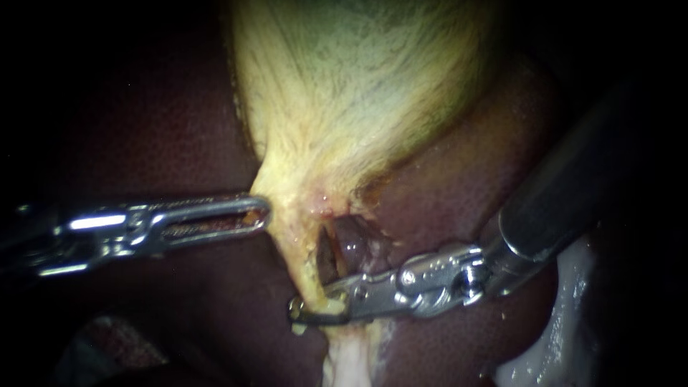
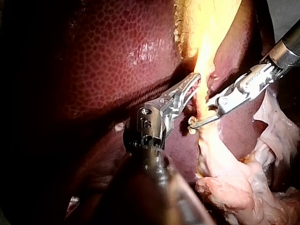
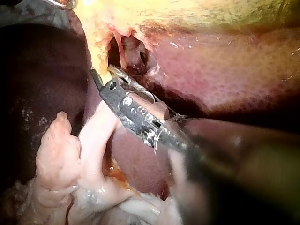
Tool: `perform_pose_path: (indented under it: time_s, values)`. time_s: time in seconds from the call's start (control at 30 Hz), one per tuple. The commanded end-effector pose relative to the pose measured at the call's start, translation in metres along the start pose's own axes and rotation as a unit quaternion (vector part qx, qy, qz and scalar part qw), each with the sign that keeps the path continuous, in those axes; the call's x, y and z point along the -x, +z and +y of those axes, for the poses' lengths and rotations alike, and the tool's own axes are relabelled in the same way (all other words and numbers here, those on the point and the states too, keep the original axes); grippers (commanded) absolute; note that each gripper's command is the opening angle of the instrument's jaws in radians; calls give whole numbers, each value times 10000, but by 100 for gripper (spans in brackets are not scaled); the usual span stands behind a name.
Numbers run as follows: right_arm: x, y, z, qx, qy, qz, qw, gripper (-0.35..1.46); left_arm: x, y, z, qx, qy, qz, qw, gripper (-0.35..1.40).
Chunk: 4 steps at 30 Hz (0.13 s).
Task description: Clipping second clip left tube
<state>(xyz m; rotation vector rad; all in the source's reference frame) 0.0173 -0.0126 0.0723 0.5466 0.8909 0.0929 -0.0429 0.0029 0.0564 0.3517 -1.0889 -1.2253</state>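
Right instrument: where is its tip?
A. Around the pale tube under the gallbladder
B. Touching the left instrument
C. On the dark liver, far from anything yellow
A: the right instrument has its tip straddling the pale tube just below the gallbladder, clear of the left instrument.
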Motion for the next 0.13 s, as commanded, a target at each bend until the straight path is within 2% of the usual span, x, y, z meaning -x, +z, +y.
perform_pose_path:
  time_s: [0.03, 0.13]
  values:
    - [0, 0, 0, -2, 1, -3, 10000, -35, 0, 0, 0, 2, 0, 0, 10000, -35]
    - [0, 0, 0, -2, 0, -3, 10000, -35, 0, 1, 0, 2, 0, 0, 10000, -35]
